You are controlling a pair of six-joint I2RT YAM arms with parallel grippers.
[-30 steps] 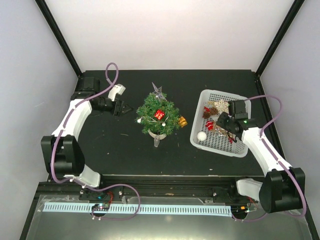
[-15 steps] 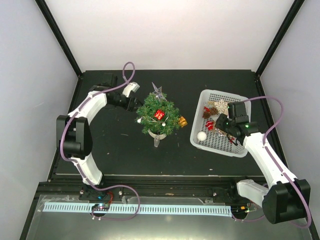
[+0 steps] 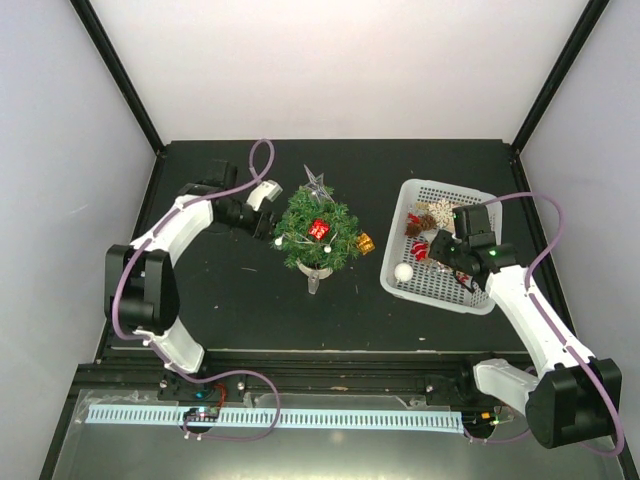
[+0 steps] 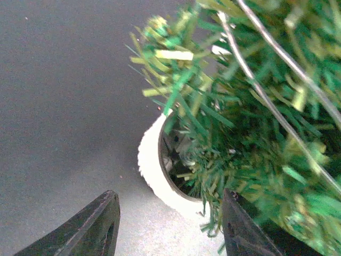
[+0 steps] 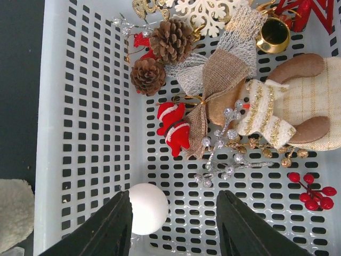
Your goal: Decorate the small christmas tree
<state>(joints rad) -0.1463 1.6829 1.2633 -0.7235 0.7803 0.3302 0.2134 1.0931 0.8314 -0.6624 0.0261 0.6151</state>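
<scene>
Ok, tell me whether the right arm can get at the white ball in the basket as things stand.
Probably yes. The right claw hangs open over the basket, and the white ball lies uncovered beside one finger, with nothing stacked on it.

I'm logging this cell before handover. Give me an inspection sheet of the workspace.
Surface: black matte table.
Job's things: small tree upright in its white pot, carrying a red gift box, a gold box and a silver star. White basket to its right holds pine cones, a white ball and red berries.
Clutter: nothing seen.
Grippers: left gripper open, empty, low beside the pot. Right gripper open, empty, over the basket.
Cables: purple cable looped above each arm.
Surroundings: white walls, black frame posts.
</scene>
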